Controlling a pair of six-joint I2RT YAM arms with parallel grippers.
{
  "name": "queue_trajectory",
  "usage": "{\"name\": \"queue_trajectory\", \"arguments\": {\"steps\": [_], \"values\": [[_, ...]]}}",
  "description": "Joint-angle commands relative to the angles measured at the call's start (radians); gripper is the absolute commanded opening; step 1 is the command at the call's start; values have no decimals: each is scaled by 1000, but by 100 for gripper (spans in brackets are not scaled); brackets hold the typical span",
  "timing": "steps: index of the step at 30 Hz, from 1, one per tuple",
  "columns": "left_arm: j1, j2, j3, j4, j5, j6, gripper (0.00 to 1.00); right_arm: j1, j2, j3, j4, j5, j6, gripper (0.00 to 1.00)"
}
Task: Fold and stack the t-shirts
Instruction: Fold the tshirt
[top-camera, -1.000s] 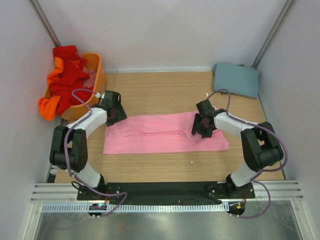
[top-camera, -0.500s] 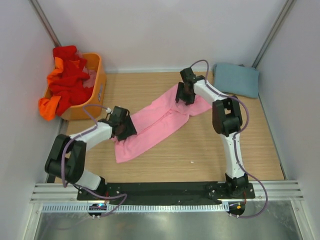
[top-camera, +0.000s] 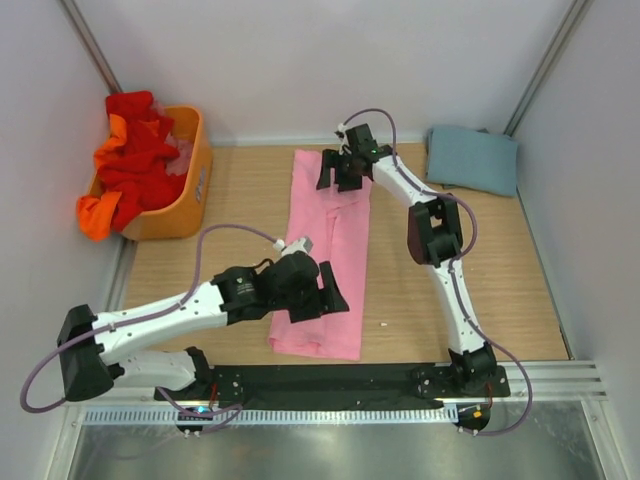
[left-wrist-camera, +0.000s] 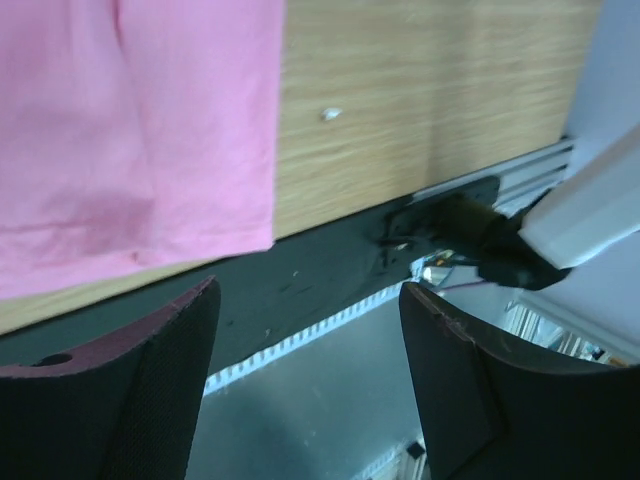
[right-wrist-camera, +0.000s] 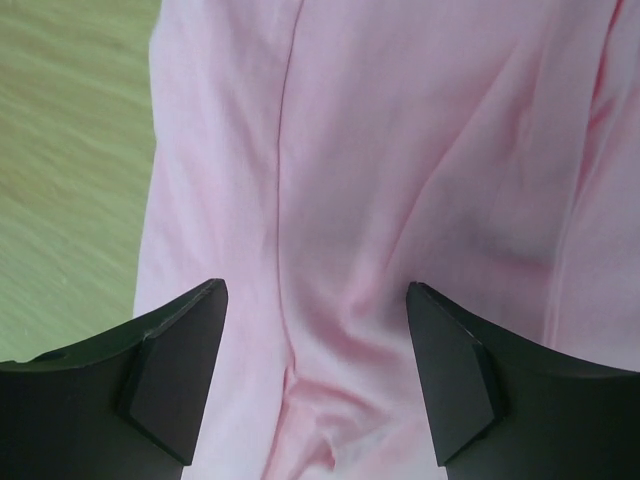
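The light pink t-shirt (top-camera: 328, 250) lies flat as a long folded strip running from the back of the table to the near edge. My left gripper (top-camera: 332, 292) hovers over its near end, open and holding nothing; in the left wrist view the pink t-shirt (left-wrist-camera: 130, 130) lies beyond the left gripper (left-wrist-camera: 310, 380). My right gripper (top-camera: 338, 175) is over the far end, open, with the pink cloth (right-wrist-camera: 400, 180) showing free between the spread fingers of the right gripper (right-wrist-camera: 315, 380). A folded grey-blue t-shirt (top-camera: 472, 158) lies at the back right.
An orange basket (top-camera: 198, 175) at the back left holds red t-shirts (top-camera: 135, 150) and an orange one (top-camera: 95, 215) hanging over its side. The black base rail (left-wrist-camera: 330, 270) runs just past the pink shirt's near hem. White walls close in the table.
The pink shirt swung from lying left to right to lying front to back. Both grippers carried its ends round, then opened and let go.
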Motion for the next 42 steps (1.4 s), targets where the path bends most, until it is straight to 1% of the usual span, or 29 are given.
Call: {"name": "queue_trajectory", "arguments": {"steps": [1,2,3,4,5,6,7,8,9,10,11,13,14,15,16,17,19,20,21,24,25,27,29,30,32,34,36,41,42], "values": [[1,-24,123,-219,-207,88,75,11,-293,-127,38,40,-54,79],[2,-29,149,-247,-284,119,75,10,-357,-222,42,75,-56,79],[5,-32,153,-278,-320,168,75,11,-412,-270,37,114,-46,79],[12,-36,153,-287,-346,190,75,11,-526,-325,32,152,-31,79],[25,-46,144,-297,-389,205,75,11,-585,-456,28,218,24,79],[34,-50,134,-306,-403,229,73,11,-704,-532,28,236,48,79],[48,-56,125,-310,-409,239,72,13,-763,-613,31,244,78,79],[85,-64,104,-320,-416,242,71,17,-820,-788,43,241,98,79],[103,-91,87,-318,-424,245,68,40,-892,-881,75,249,139,78],[125,-107,68,-301,-415,266,67,55,-1008,-970,86,256,156,78],[174,-127,21,-282,-401,282,66,74,-1075,-1132,95,281,176,78],[231,-176,-57,-209,-337,315,63,135,-1181,-1277,114,292,265,78],[278,-188,-80,-186,-319,323,62,161,-1284,-1408,123,292,303,78],[297,-196,-102,-157,-299,325,61,181,-1328,-1471,143,286,378,78],[309,-199,-134,-151,-280,325,60,221,-1378,-1580,149,280,424,77],[314,-198,-151,-142,-277,320,60,241,-1461,-1632,164,280,459,77],[314,-185,-209,-122,-253,310,58,287,-1547,-1716,173,289,553,74],[314,-182,-232,-108,-240,288,58,328,-1583,-1782,172,293,578,73],[314,-178,-255,-73,-228,279,56,353,-1644,-1807,169,301,599,72],[314,-179,-330,-2,-173,241,51,428,-1704,-1868,140,318,671,70],[312,-182,-362,12,-162,228,50,447,-1712,-1879,140,359,685,70],[314,-200,-396,50,-127,201,50,518,-1720,-1920,167,373,743,68],[312,-216,-439,62,-105,184,50,581,-1703,-1963,204,399,818,67],[311,-233,-452,68,-90,176,49,656,-1689,-1976,239,411,846,66],[299,-251,-482,71,-79,158,49,726,-1652,-1996,246,492,903,66],[277,-274,-510,75,-79,129,48,807,-1617,-2025,294,517,977,66],[245,-280,-527,79,-81,113,48,835,-1585,-2031,356,525,1007,65],[190,-289,-548,79,-101,66,48,881,-1456,-1979,362,546,1015,64],[186,-303,-548,78,-101,61,50,887,-1444,-1970,365,545,1020,63]]}}
